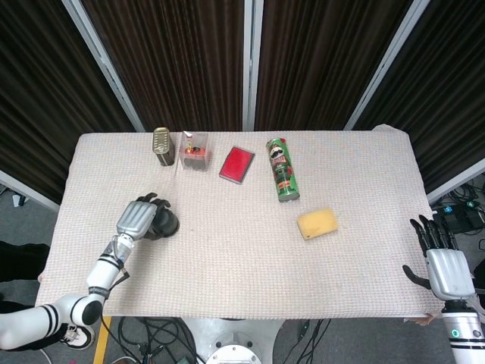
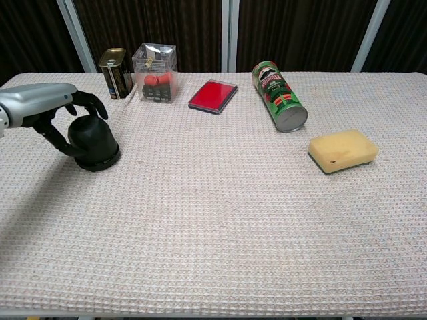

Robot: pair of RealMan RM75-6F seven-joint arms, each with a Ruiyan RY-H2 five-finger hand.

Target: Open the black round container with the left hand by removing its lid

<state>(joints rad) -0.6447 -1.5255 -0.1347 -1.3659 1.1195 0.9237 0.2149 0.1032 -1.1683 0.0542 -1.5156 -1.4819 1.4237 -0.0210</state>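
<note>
The black round container [image 1: 167, 224] [image 2: 95, 145] stands on the left part of the cloth-covered table [image 1: 242, 265]. It is dome-shaped with a wider base. My left hand [image 1: 139, 218] [image 2: 48, 107] reaches over it from the left, and its dark fingers [image 2: 90, 105] curl around the lid. A narrow gap shows between lid and base. My right hand [image 1: 443, 269] hangs off the table's front right edge with its fingers apart, holding nothing. The chest view does not show it.
Along the back stand an olive tin [image 1: 161, 144] [image 2: 115, 64] and a clear box [image 1: 194, 150] [image 2: 155, 72] with red items. Beside them are a flat red case [image 1: 237, 164] [image 2: 213, 96] and a Pringles can [image 1: 282, 168] [image 2: 279, 96] on its side. A yellow sponge [image 1: 317, 223] [image 2: 342, 150] lies right of centre.
</note>
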